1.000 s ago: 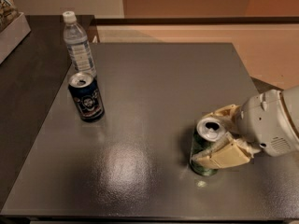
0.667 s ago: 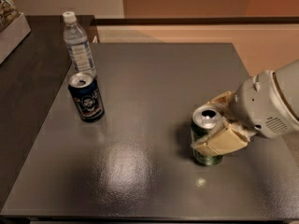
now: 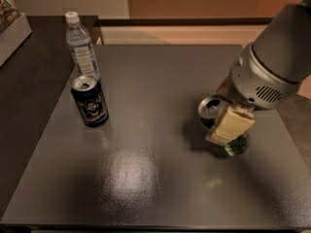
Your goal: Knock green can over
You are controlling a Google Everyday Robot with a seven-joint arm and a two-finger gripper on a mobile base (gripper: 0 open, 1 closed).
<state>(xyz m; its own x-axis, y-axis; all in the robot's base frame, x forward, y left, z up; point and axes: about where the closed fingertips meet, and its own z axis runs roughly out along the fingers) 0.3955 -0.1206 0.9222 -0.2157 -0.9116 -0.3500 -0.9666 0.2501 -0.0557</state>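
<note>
The green can is at the table's right side, tilted with its silver top leaning left and its green base to the lower right. My gripper comes in from the right under a large grey wrist and is shut on the can. One cream finger lies across the can's front; the other is mostly hidden behind it.
A dark blue can with a white emblem stands upright at the left. A clear plastic bottle with a white cap stands just behind it. The dark grey table ends at a lower dark surface on the left.
The arm has swung up and to the left. The green can has gone from upright to tilted, its base shifting right while its top leans left.
</note>
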